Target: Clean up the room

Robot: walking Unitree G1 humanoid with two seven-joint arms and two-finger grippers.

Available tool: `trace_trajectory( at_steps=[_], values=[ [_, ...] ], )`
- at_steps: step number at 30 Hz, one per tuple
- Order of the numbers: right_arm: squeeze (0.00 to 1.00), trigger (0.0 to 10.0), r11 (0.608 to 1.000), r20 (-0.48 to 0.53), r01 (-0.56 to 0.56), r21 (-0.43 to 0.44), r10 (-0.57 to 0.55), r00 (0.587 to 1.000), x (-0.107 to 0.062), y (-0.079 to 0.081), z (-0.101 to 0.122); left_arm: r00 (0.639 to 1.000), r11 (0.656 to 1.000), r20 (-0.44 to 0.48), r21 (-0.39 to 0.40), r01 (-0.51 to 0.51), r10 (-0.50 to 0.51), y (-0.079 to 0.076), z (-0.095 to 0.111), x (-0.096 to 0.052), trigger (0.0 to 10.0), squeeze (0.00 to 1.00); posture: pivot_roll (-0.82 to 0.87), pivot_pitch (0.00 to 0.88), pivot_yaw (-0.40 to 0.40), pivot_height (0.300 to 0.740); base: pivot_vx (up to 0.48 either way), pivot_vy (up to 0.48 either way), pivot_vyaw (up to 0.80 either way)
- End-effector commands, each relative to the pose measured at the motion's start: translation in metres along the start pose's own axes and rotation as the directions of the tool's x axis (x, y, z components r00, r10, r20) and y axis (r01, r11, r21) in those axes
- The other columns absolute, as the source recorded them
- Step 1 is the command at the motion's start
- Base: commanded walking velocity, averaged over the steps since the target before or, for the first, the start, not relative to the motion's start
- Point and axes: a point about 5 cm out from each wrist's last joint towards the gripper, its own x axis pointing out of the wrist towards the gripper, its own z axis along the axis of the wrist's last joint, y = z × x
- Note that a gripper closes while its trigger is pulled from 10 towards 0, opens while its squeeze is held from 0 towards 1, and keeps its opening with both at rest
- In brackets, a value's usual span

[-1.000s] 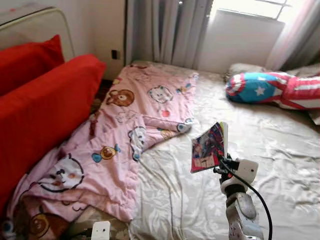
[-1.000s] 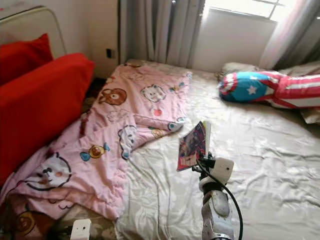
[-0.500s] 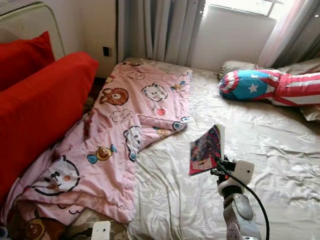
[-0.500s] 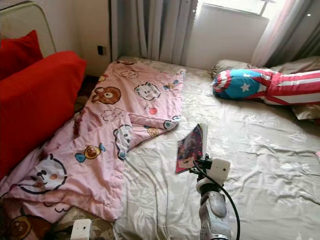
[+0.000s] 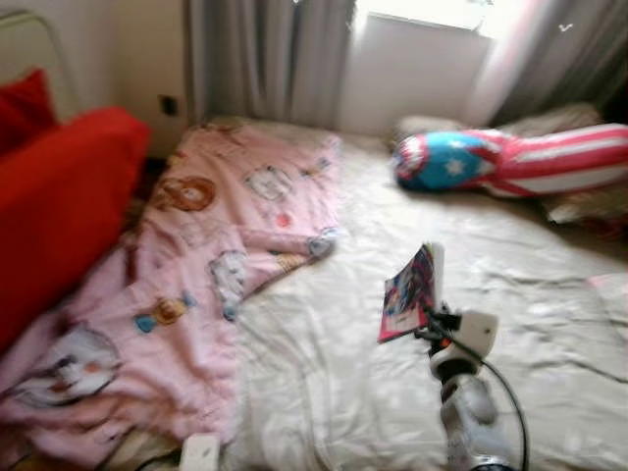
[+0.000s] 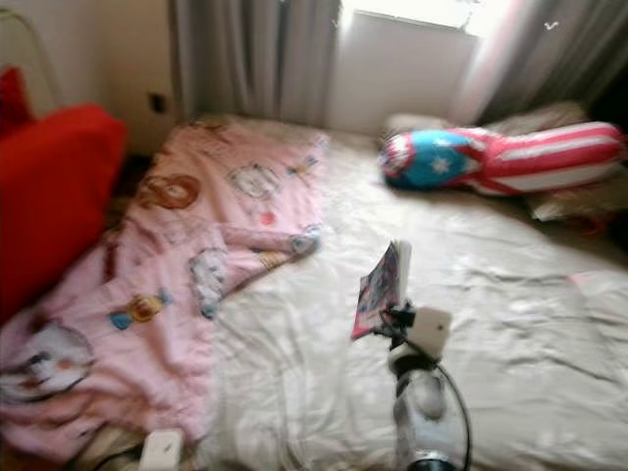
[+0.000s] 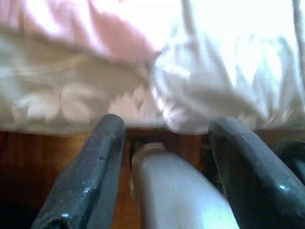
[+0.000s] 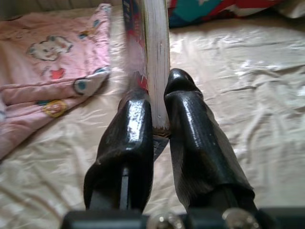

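The right end effector (image 5: 424,324) is raised above the bed, its two black fingers (image 8: 131,129) pinched tight on the lower edge of a thin, colourful paperback book (image 5: 410,292), which stands upright with its glossy cover facing the robot's left. From the wrist camera you can see the pale page block squeezed between the pads. The book is clear of the cream satin sheet (image 5: 324,373) covering the mattress, carried in the air over the middle of the bed.

To the robot's left, a pink cartoon-printed quilt (image 5: 196,265) lies rumpled along the edge of the bed, spilling down toward a red cushioned sofa (image 5: 59,206). Near the window end rests a long bolster pillow in blue with a star and red-and-white stripes (image 5: 500,162). The head views are smeared, so the robot looks to be turning or walking.

The left end effector (image 7: 167,157) hangs low by the bed's edge, its fingers spread apart with nothing between them, over what looks like wooden floor.

I'd judge the step in hand to be carrying the picked-up book off to wherever it belongs. The next move calls for finding a shelf or similar spot, keeping the grip firm since the thin book could pivot, then lowering and letting go.
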Motion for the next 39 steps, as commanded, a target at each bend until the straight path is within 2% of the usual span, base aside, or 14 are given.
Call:
trace_trajectory(
  at_steps=[1,21,32,39],
  values=[
    [0.0,10.0,1.0,0.071,0.009,-0.018,-0.008,0.997,0.005,-0.005,0.014,0.999,0.999,-0.027,0.013,0.031,-0.031,-0.011,-0.007,-0.001,10.0,0.0,0.04,0.0,-0.131,0.74,0.0,-0.319,0.0],
    [0.0,10.0,1.0,0.058,0.022,-0.019,-0.021,0.998,0.005,-0.009,0.01,0.998,0.998,-0.04,0.028,0.047,-0.046,-0.012,-0.009,-0.002,10.0,0.0,0.02,0.0,-0.115,0.74,0.0,-0.321,0.0],
    [0.0,10.0,0.999,0.03,0.009,-0.042,-0.008,1.0,0.005,-0.017,0.008,0.997,0.998,-0.047,0.031,0.061,-0.06,-0.016,-0.012,-0.002,10.0,0.0,-0.01,0.0,-0.108,0.74,0.0,-0.321,0.0],
    [0.0,10.0,0.998,0.037,0.011,-0.067,-0.009,0.999,0.006,-0.029,0.014,0.996,0.997,-0.051,0.013,0.073,-0.072,-0.022,-0.015,-0.003,10.0,0.0,-0.03,0.0,-0.123,0.74,0.0,-0.301,0.0]
  ],
)
